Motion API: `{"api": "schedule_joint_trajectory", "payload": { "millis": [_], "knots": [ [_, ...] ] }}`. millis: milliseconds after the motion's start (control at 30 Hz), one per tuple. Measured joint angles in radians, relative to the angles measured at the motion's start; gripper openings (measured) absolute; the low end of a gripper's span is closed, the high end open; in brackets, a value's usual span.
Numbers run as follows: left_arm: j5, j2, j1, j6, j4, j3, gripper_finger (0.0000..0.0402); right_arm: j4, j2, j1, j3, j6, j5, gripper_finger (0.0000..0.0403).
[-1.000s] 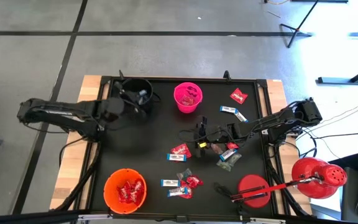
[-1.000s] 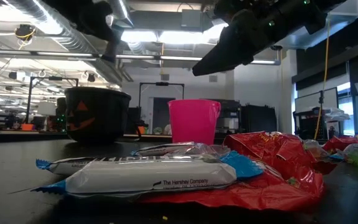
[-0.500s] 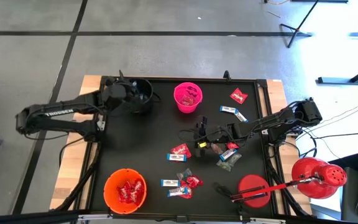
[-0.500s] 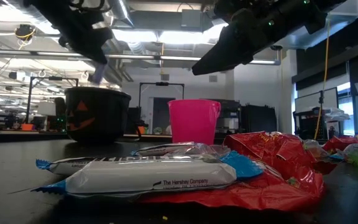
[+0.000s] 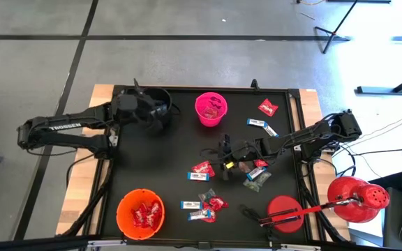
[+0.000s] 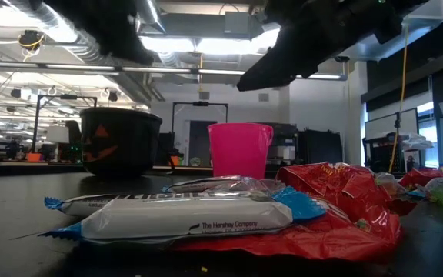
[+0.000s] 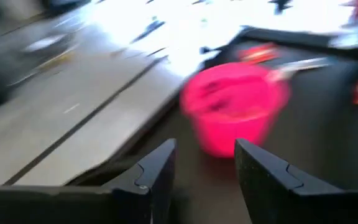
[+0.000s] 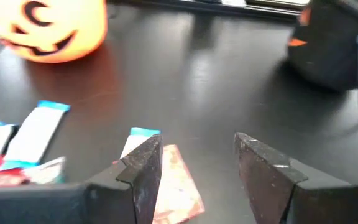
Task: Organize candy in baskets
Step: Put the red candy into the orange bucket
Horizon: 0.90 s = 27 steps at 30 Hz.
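Three baskets stand on the black table: a black bucket [image 5: 158, 107] at the far left, a pink one [image 5: 211, 108] beside it, and an orange one [image 5: 140, 213] at the near left holding red candy. Loose candy lies mid-table: red packets [image 5: 202, 169], blue-and-white bars [image 5: 190, 205] and a greenish wrapper [image 5: 257, 179]. My left gripper [image 5: 144, 109] hovers open over the black bucket's left rim; its wrist view faces the pink bucket [image 7: 235, 109]. My right gripper [image 5: 223, 150] hangs open above the table beside the candy pile, over a red packet [image 8: 178, 183].
A red packet [image 5: 267, 107] and two blue bars [image 5: 257, 123] lie at the far right. A red domed object [image 5: 358, 199] and a red disc [image 5: 285, 211] with a red rod sit at the near right corner. Bare table lies between the black and orange buckets.
My left gripper has swung from the black bucket's near left side toward the far edge and right, coming over the bucket's rim. In the low view it dipped toward the bucket, then rose again. My right arm has kept still.
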<state>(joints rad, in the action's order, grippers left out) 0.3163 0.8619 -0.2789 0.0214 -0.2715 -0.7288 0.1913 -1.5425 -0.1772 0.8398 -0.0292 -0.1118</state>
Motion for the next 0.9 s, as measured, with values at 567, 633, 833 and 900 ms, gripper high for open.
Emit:
{"api": "schedule_joint_trajectory", "payload": {
  "millis": [567,633,833,900],
  "knots": [
    [0.123,0.05,0.305,0.002,0.073,0.0,0.0145,0.156,-0.229,-0.064,-0.002,0.047,0.174,0.0198],
    [0.136,0.065,0.312,0.002,0.072,0.0,0.0145,0.198,-0.256,-0.079,-0.001,0.042,0.139,0.0198],
    [0.139,0.116,0.313,0.003,0.09,0.0,0.0145,0.196,-0.325,-0.092,0.025,0.027,0.035,0.0198],
    [0.139,0.133,0.313,0.003,0.093,0.0,0.0145,0.195,-0.346,-0.092,0.036,0.029,0.024,0.0198]
  ]
}}
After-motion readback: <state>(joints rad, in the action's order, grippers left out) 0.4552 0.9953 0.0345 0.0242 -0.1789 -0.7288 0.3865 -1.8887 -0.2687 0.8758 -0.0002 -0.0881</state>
